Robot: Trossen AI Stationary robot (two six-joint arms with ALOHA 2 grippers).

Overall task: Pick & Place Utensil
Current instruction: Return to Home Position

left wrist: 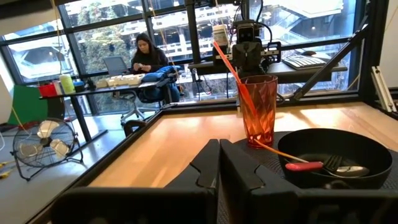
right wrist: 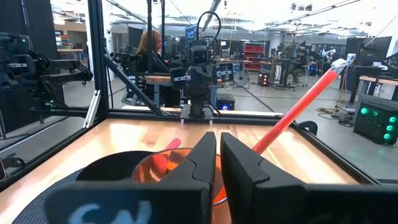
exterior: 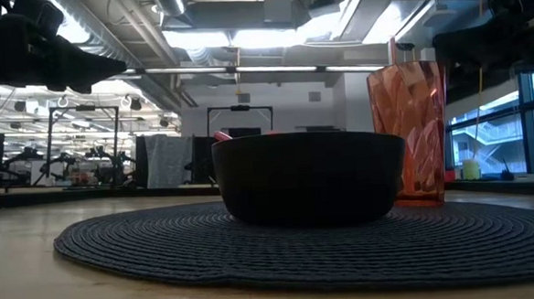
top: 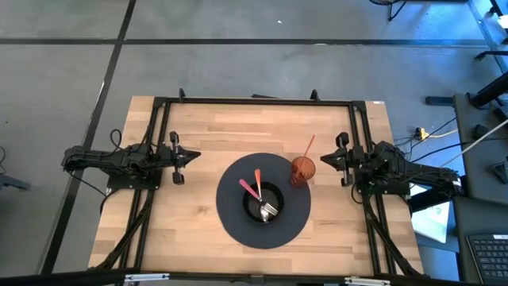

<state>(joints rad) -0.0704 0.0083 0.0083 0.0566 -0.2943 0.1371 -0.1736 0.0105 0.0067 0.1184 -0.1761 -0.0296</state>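
A black bowl (top: 264,202) stands on a round dark mat (top: 234,230) at the table's middle. In it lie a pink-handled utensil (top: 248,188) and an orange-handled one (top: 258,181). A red tumbler (top: 302,169) stands on the mat's right rim. A long red utensil (top: 309,146) stands in it, leaning on its rim toward the far right. My left gripper (top: 194,156) hovers shut left of the mat. My right gripper (top: 323,159) hovers shut just right of the tumbler. Neither holds anything.
Black frame rails (top: 254,101) run around the wooden table top. Bare wood lies left of the mat and along the far edge. Beyond the table, a person sits at a desk (left wrist: 144,56), and another arm rig (right wrist: 199,68) stands behind.
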